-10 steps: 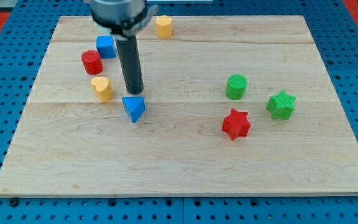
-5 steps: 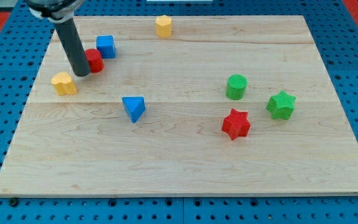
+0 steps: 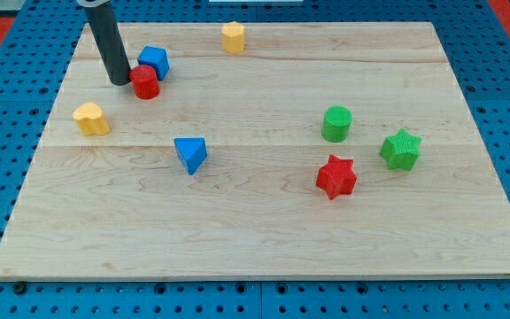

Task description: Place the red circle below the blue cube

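Observation:
The red circle stands near the board's top left, touching the lower left side of the blue cube. My tip rests on the board just left of the red circle, touching or almost touching it. The dark rod rises from there to the view's top edge.
A yellow heart-like block lies left, below my tip. A blue triangle sits mid-left. A yellow hexagon is at the top. A green cylinder, green star and red star are at the right.
My tip swept left from the blue triangle, pushing the yellow heart leftward, then moved up beside the red circle. The red circle shifted slightly right, and the blue cube nudged a little.

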